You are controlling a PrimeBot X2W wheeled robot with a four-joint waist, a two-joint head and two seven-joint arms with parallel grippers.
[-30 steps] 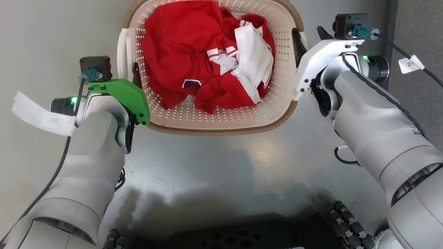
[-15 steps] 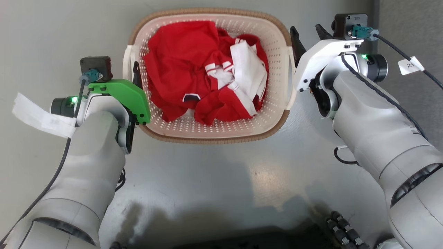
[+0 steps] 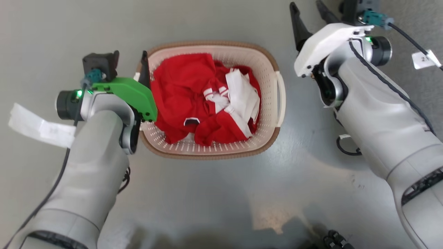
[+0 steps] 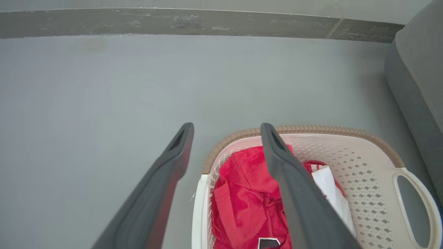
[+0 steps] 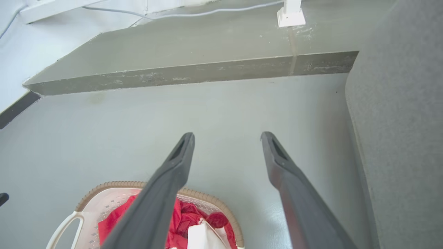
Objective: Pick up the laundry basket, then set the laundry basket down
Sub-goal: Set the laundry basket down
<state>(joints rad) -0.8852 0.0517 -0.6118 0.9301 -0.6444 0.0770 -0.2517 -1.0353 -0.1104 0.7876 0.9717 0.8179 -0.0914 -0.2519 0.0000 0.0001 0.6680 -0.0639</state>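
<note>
The laundry basket [image 3: 268, 136] stands on the grey floor, cream-white and perforated, with a brown rim and red-and-white clothes [image 3: 204, 100] inside. My left gripper [image 3: 131, 65] hangs open over the basket's left rim. In the left wrist view, that gripper [image 4: 225, 131] has one finger over the clothes and the other over bare floor, with the basket's left edge [image 4: 199, 211] lower down between them. My right gripper [image 3: 308, 14] is open and holds nothing, up and to the right of the right handle [image 3: 281, 98]. In the right wrist view, that gripper [image 5: 227, 138] points over bare floor, with the basket [image 5: 104, 202] at the lower left.
A grey upholstered block [image 5: 398, 138] stands close on the right, also seen as a grey block [image 4: 418, 79] in the left wrist view. A low concrete step [image 5: 190, 74] runs along the far side, with a white post foot [image 5: 290, 15] and a cable on it. My wheeled base [image 3: 334, 240] is at the bottom.
The whole head picture has shifted, and the basket now looks smaller and farther below. My right gripper, close to the right handle before, is now clear of it. My left gripper has lifted above the left rim.
</note>
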